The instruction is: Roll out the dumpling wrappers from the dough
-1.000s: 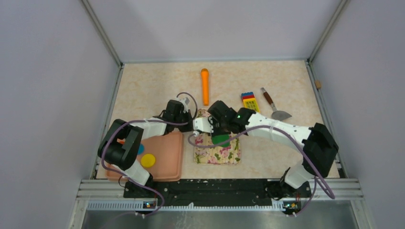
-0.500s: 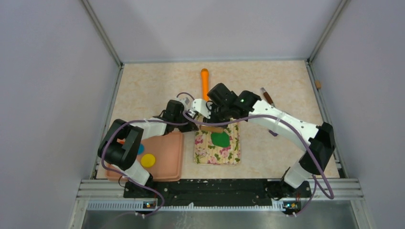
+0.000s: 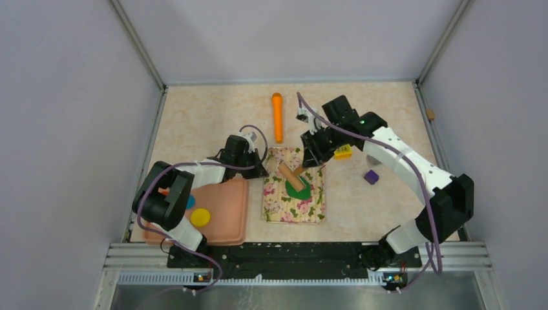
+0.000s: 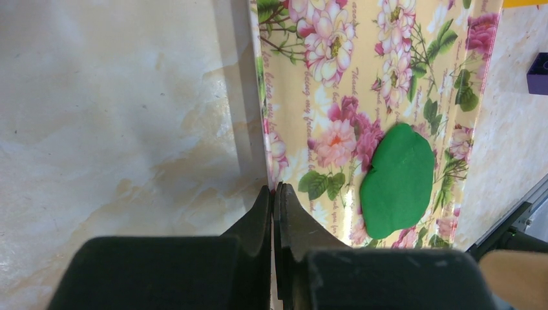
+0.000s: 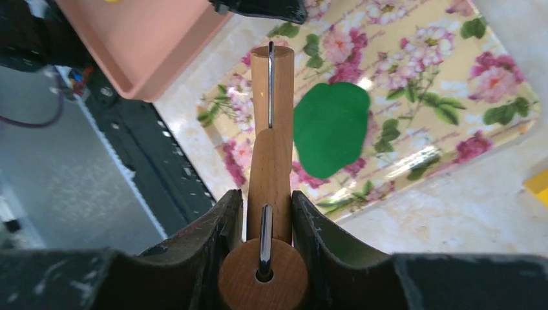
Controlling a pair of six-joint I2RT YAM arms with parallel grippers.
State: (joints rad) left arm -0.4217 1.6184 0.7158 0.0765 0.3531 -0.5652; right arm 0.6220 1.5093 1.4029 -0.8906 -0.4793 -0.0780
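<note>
The dough (image 3: 300, 190) is a flat dark green ragged oval on the floral mat (image 3: 294, 208). It also shows in the left wrist view (image 4: 397, 181) and the right wrist view (image 5: 331, 129). My right gripper (image 3: 310, 159) is shut on a wooden roller (image 5: 271, 123), which slants down toward the dough's left edge. I cannot tell if it touches. My left gripper (image 4: 273, 194) is shut on the mat's left edge (image 4: 262, 97). A yellow wrapper (image 3: 200, 216) and a blue wrapper (image 3: 190, 202) lie on the pink tray (image 3: 226, 206).
An orange stick (image 3: 277, 116) lies at the back centre. A yellow block (image 3: 343, 152) and a purple block (image 3: 371, 176) sit right of the mat. The left arm hides part of the tray. Metal frame rails border the table.
The right arm has lifted and turned the roller. The dough now is partly hidden from above. The left gripper has stayed on the mat edge.
</note>
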